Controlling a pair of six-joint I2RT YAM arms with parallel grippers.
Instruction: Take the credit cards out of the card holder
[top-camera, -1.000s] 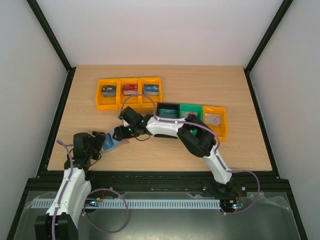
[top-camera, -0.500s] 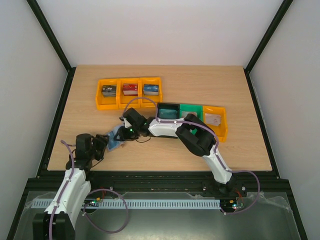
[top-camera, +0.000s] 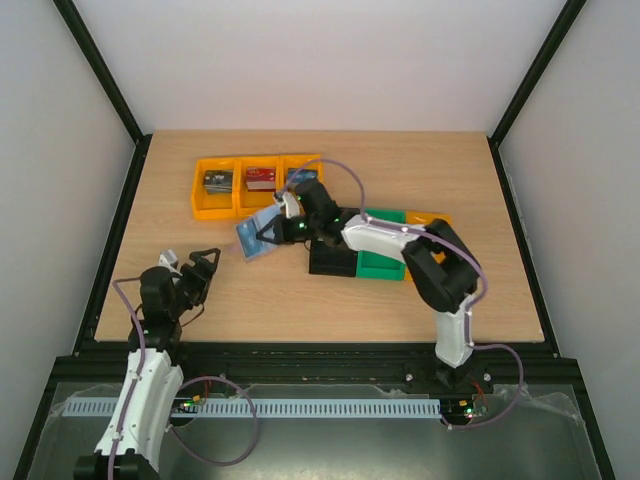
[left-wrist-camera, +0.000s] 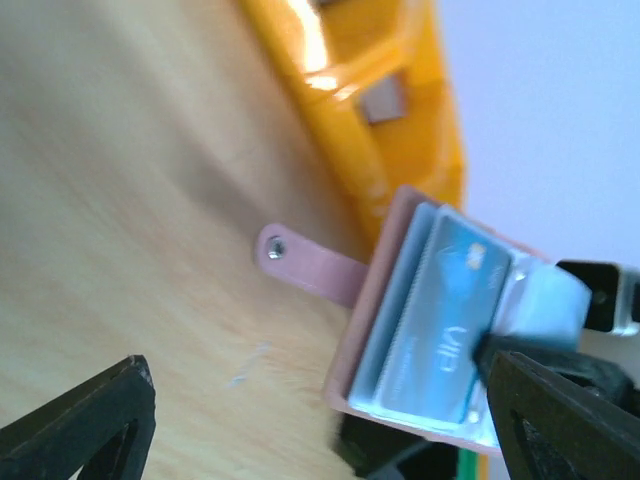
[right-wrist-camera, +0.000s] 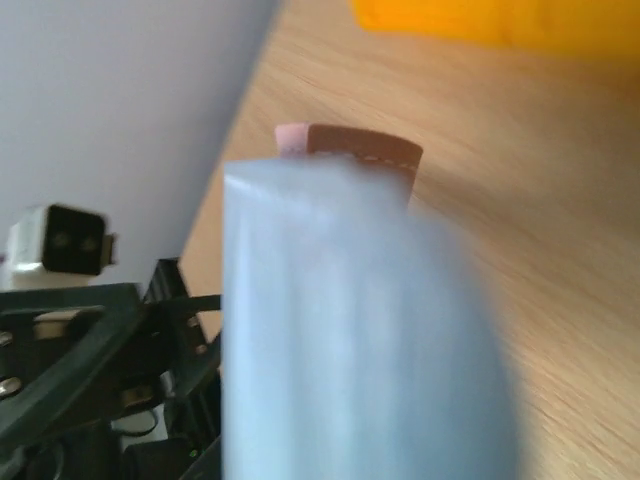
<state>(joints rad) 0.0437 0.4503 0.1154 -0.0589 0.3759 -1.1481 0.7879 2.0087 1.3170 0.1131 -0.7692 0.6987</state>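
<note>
With right pincer, clamps the card holder above the worktop, teal credit card tucked inside. Holds left pincer released, empty, well apart.

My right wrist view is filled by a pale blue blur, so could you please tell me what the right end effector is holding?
Observer: The top view shows the right end effector shut on the reddish-brown leather card holder, near the yellow plastic bins.
Operator: Thank you. Is a card inside it?
Observer: The left wrist view shows a teal plastic card in its pale blue inside.
Operator: And the other arm?
Observer: The left end effector is open, empty and apart from the holder.
</note>
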